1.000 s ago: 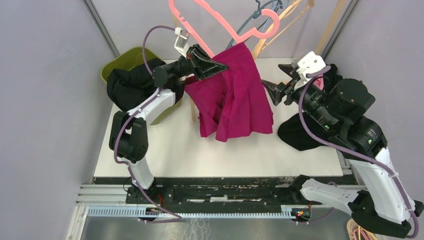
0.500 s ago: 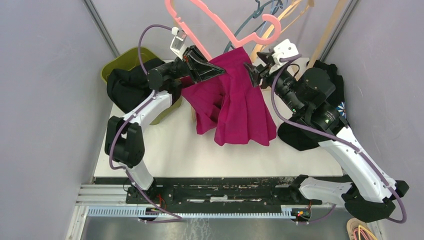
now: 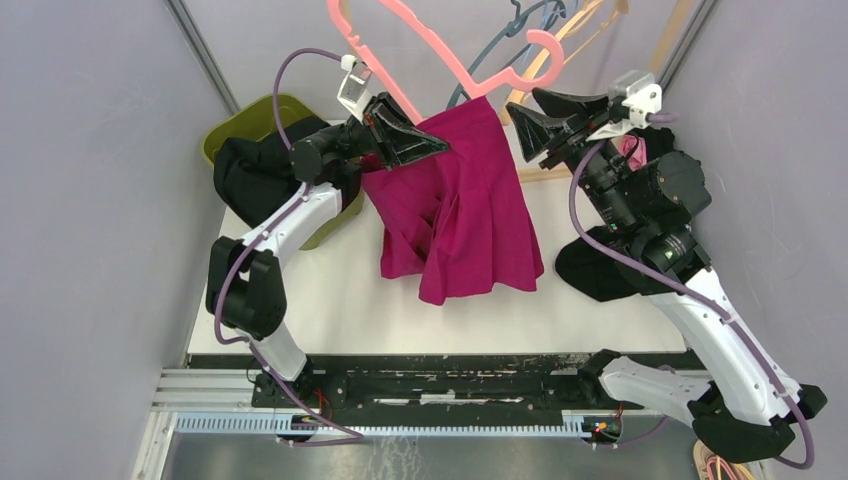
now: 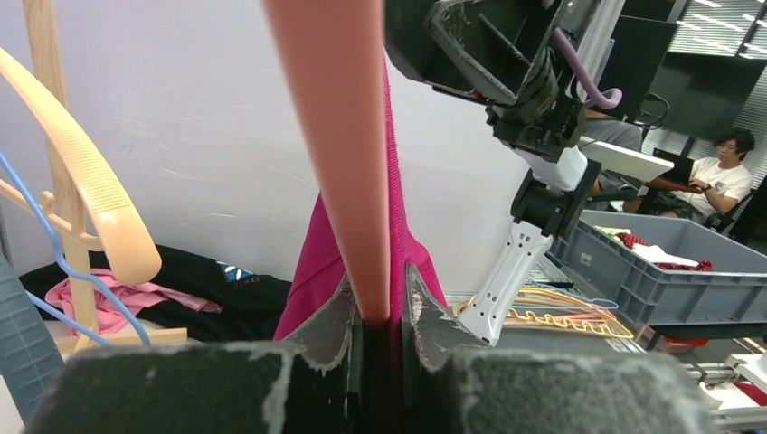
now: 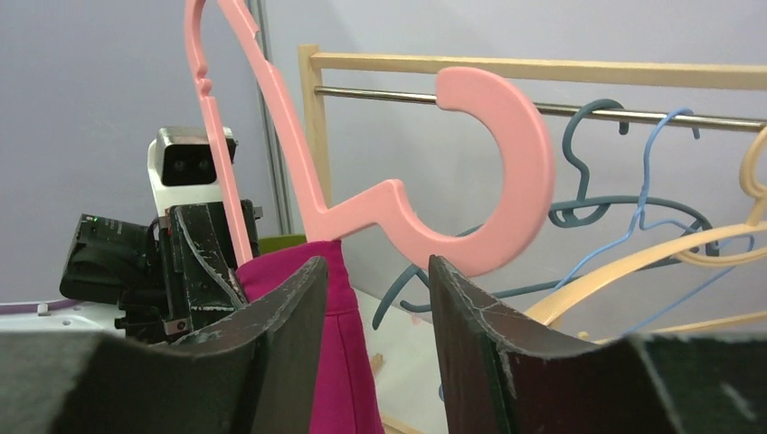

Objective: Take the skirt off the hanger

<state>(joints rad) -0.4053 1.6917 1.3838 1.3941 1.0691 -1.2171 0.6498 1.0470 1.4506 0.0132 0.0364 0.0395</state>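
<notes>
Lilac walls enclose a white table [image 3: 330,300]. Top view: the pink hanger [image 3: 430,45] hangs high at the far edge. Its long arm slants from far left down to the hook on the right, and the magenta skirt [image 3: 470,200] drapes from it toward the table. The left gripper [image 3: 425,145] is clamped on the hanger's other bar at the skirt's upper left. The right gripper [image 3: 520,130], jaws parted and empty, sits just beside the skirt's upper right corner and is the nearer arm to the free edge.

Left wrist view: the hanger [image 4: 339,136] rises straight from between the closed fingers [image 4: 330,316], with skirt [image 4: 312,271] cloth behind it.

Right wrist view: the skirt [image 5: 339,362] top lies left of centre, mostly at the left finger, under the hanger [image 5: 516,181] neck. Whether cloth is already between the fingers [image 5: 280,316] cannot be told. The likely next move is to close on it and draw it off along the arm.
</notes>
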